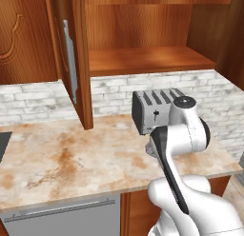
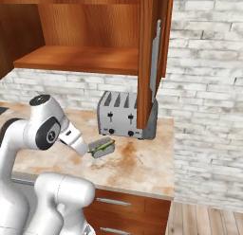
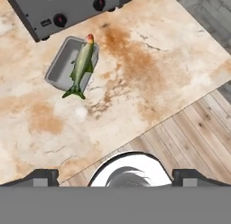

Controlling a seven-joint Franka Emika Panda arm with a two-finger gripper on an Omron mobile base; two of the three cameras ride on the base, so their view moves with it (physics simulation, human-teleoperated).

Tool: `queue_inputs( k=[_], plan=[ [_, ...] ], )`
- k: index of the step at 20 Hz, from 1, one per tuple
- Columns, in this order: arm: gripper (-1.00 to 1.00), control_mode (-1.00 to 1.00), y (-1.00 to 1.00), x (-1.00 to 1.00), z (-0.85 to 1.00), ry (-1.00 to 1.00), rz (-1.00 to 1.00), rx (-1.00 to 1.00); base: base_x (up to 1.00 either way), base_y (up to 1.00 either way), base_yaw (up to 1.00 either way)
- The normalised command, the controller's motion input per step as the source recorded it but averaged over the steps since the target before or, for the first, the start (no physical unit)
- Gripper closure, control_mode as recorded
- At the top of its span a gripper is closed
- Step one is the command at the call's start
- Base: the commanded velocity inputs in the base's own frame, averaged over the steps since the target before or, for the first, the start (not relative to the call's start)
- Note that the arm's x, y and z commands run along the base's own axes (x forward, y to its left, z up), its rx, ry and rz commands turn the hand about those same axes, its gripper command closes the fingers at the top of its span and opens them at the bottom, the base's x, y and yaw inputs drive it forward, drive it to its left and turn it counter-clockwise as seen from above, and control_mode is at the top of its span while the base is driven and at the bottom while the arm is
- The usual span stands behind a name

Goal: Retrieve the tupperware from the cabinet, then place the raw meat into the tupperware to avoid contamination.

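Gripper (image 3: pixel 115 175) jaws spread wide, nothing between them, raised above counter edge, well apart from toaster (image 3: pixel 63 8). Grey tupperware (image 3: pixel 63 67) sits on marble counter (image 3: pixel 149 69) just in front of toaster. Raw fish (image 3: pixel 82 65) lies across tupperware's rim, pinkish head toward toaster, green tail hanging over rim away from it. Cabinet (image 2: pixel 85 58) above toaster, door (image 2: pixel 149 58) swung open.

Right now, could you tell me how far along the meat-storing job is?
Nearly finished: the cabinet stands open, the grey tupperware sits on the counter by the toaster, and the fish lies across it. The gripper is open and holds nothing. Little looks left.
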Motion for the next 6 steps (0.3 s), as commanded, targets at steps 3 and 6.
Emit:
queue_inputs(
  k=[3, 6],
  plan=[
    [-1.0, -1.0, 0.13, -0.06, 0.21, -0.08, 0.11, -0.03, 0.0, 0.0, 0.0],
    [-1.0, -1.0, 0.15, -0.16, 0.12, -0.05, 0.12, 0.0, 0.0, 0.0, 0.0]
  ],
)
